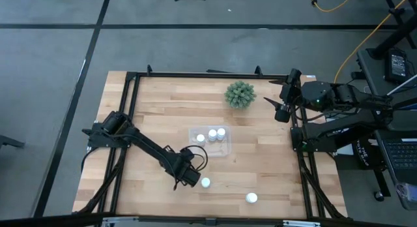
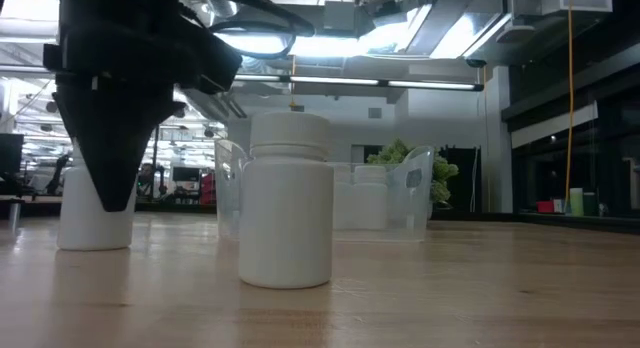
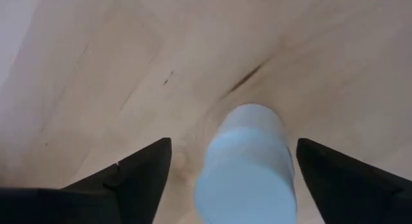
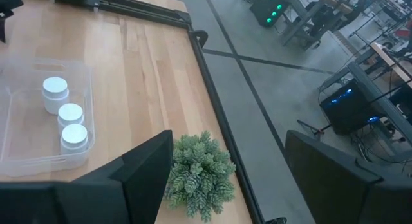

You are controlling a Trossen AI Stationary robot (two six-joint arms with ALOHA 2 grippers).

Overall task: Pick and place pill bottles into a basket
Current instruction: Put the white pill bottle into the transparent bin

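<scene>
Pill bottle [image 3: 248, 163] is framed by the wide-open left gripper [image 1: 195, 179], near the table's front edge. It could be tipped if bumped by one finger. Right gripper [image 1: 281, 111] is parked open by the plant [image 1: 240, 94].

Table top [image 1: 163, 109]: pale wood planks, visible grain, smooth satin finish.
Table frame [image 1: 133, 90]: black metal rails, matt.
Basket [image 4: 16, 161]: clear plastic, glossy (the wood shows through its walls).
Pill bottles [image 2: 288, 213]: white plastic, smooth, matt caps.
Plant [image 4: 196, 172]: green spiky plastic, rough-textured.
Left gripper [image 3: 235, 179]: fingers dark, matt.
</scene>
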